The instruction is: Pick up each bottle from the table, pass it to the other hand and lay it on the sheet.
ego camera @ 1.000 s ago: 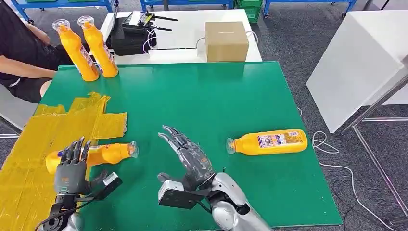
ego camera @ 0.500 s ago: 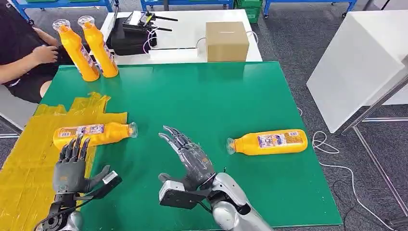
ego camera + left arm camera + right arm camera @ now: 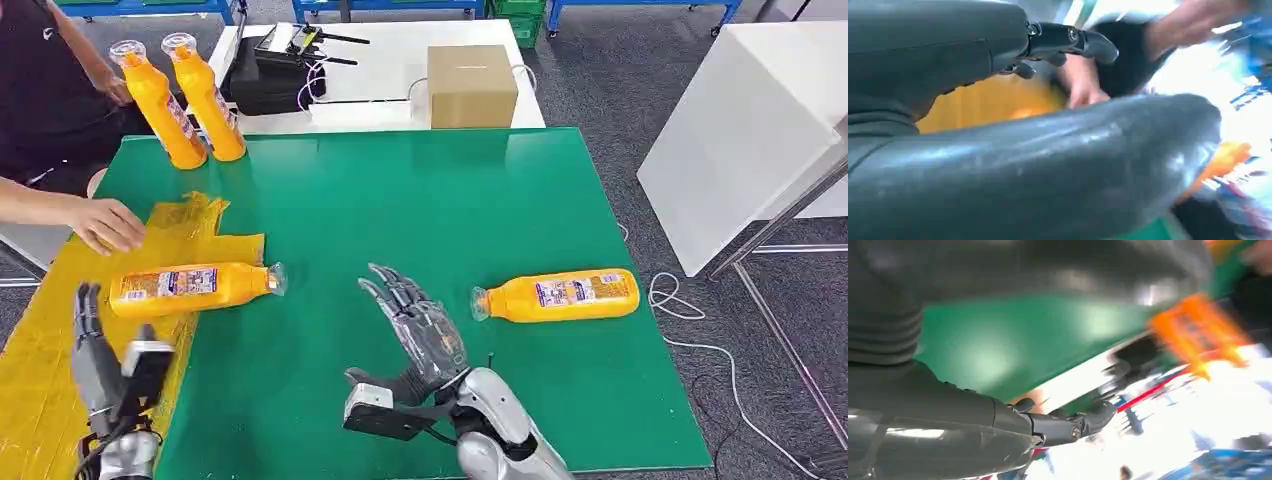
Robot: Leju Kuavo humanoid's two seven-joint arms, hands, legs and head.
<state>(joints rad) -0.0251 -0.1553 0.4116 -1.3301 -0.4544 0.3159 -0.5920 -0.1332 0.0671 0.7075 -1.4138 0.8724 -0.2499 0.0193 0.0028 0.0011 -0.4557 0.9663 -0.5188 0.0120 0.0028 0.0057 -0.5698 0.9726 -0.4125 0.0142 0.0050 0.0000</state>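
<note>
At the far left edge of the head view a person's hand (image 3: 108,224) reaches in over the upper part of the yellow sheet (image 3: 40,330), which covers the left end of the green counter (image 3: 420,200). My left hand (image 3: 98,362) stands in the lower left corner over the sheet, fingers straight and apart, holding nothing. Just above it in the frame one orange bottle (image 3: 192,287) lies on its side, its body on the sheet and its clear cap pointing right over the sheet's edge onto the green; my left hand is near it but not touching. In the upper left, two more orange bottles (image 3: 183,100) stand upright side by side at the counter's far left corner, close to the person's dark-clothed body.

In the lower middle of the frame my right hand (image 3: 420,335) hangs over the bare green surface, palm spread and fingers apart, empty. Just right of it, a fourth orange bottle (image 3: 558,295) lies on its side on the green, cap toward my right hand, a small gap between them.

At top centre, beyond the counter, a white table (image 3: 380,85) carries a black device (image 3: 275,70) and a cardboard box (image 3: 471,85). A white cabinet (image 3: 745,130) stands at the upper right on the grey floor, with a white cable (image 3: 680,300) looping below it.

Both wrist views are blurred: each shows my own dark fingers extended, with orange and green smears behind.
</note>
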